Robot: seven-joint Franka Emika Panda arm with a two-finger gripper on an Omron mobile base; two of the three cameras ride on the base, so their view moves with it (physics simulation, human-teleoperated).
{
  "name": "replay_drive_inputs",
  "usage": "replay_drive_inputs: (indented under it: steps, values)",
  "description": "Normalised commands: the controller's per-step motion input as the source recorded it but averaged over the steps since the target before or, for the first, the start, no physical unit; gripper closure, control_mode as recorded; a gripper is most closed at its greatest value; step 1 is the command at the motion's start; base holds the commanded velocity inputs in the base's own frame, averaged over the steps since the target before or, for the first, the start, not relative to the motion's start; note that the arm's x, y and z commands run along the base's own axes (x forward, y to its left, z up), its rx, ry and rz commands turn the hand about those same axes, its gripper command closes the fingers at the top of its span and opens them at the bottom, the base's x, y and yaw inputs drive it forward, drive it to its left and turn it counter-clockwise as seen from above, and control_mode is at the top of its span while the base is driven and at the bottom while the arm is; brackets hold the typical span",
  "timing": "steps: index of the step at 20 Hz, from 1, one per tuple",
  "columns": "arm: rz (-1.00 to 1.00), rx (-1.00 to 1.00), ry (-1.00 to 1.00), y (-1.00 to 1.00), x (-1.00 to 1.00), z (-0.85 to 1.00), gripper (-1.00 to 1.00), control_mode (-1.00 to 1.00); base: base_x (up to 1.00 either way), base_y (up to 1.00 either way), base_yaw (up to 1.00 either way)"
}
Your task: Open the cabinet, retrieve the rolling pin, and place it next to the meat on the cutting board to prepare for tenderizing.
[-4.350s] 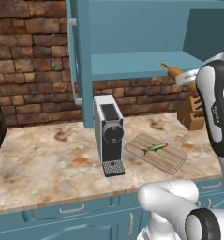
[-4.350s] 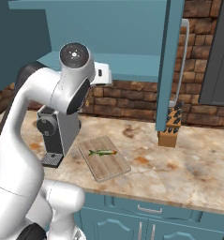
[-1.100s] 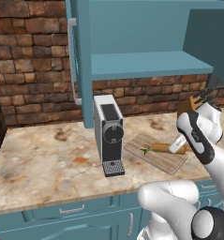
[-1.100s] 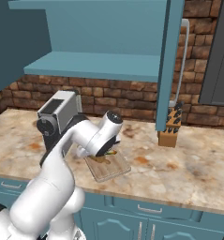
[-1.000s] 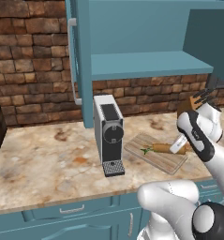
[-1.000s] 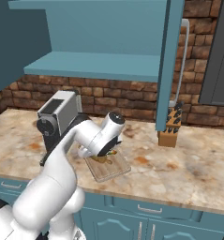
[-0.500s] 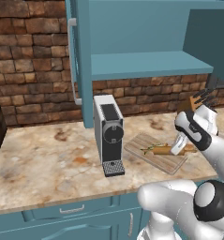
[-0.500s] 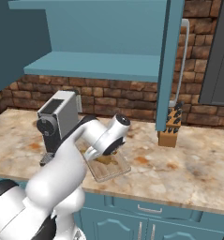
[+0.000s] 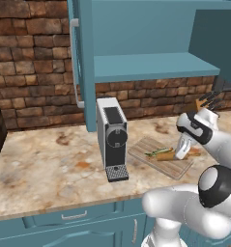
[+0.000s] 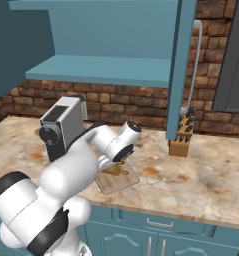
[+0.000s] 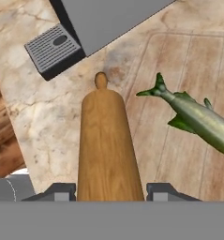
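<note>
The gripper (image 11: 111, 190) pinches the rolling pin (image 11: 108, 145) between its two fingers (image 11: 62, 191), holding it low over the near part of the cutting board (image 9: 158, 157), with the cabinet (image 9: 151, 48) standing open above. In the hand view the pin's free knob points toward the drip tray of the coffee machine (image 9: 112, 137) and reaches past the board's edge over the marble counter (image 9: 49, 169). The meat (image 11: 197, 117), a greenish fish, lies on the board just beside the pin, apart from it.

The main risk, as I judge it, is a release here: with one end out over bare counter, the pin could tip off the board's edge or roll toward the coffee machine instead of settling beside the fish. How high the pin hangs is hard to tell, so a drop from any height could make it bounce and roll. Shifting it sideways toward the fish to correct this could sweep the fish along the board or pin it under the cylinder. The knife block (image 9: 204, 103) stands well apart and looks out of harm's way
</note>
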Motion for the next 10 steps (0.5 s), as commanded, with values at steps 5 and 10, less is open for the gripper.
replay_drive_inputs:
  steps: [5,10]
  values:
    - [0.05,0.0,0.0,0.0,0.04,-0.21,1.0,-1.0,0.0,0.0,0.0]
    - [0.03,0.0,0.0,0.0,0.06,-0.2,1.0,-1.0,0.0,0.0,0.0]
